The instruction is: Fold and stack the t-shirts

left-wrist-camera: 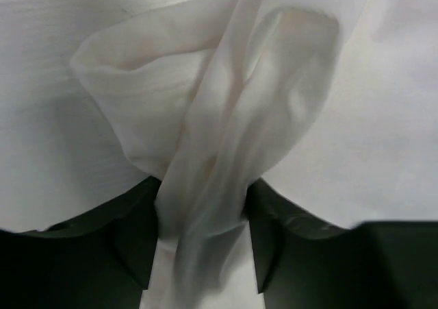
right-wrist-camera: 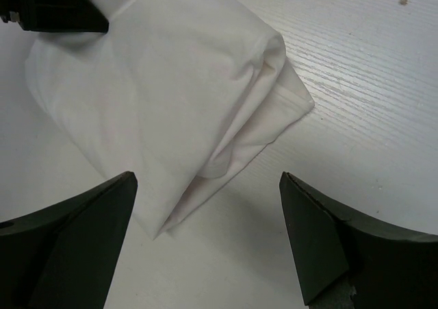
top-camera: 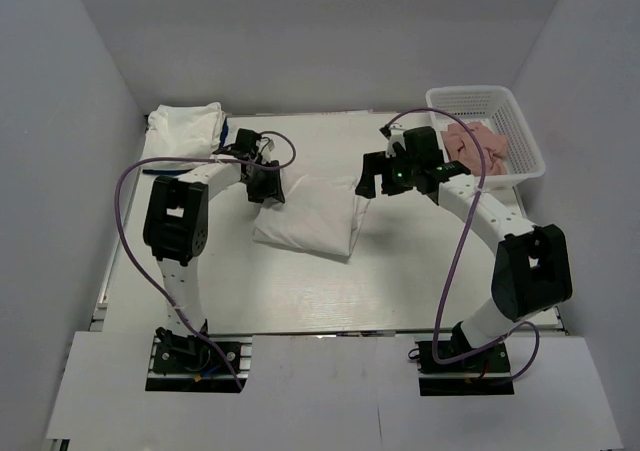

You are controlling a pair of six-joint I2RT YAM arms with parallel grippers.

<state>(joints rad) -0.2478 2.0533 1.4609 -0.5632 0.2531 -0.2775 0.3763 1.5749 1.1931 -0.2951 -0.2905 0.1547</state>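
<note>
left wrist: left gripper (left-wrist-camera: 202,254) pinching a t-shirt (left-wrist-camera: 205,138) ridge
right wrist: right gripper (right-wrist-camera: 207,179) spread above its layered corner
top: white, folded; second bundle (top-camera: 185,129) at 10 o'clock

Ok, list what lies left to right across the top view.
A folded white bundle → left gripper → white t-shirt → right gripper → white basket.

We see the left gripper (left-wrist-camera: 202,257) cut off at the picture's bottom edge, the t-shirt (left-wrist-camera: 205,151) fold in it blurred. We cannot identify the pink contents (top-camera: 478,143) of the basket (top-camera: 470,93).
</note>
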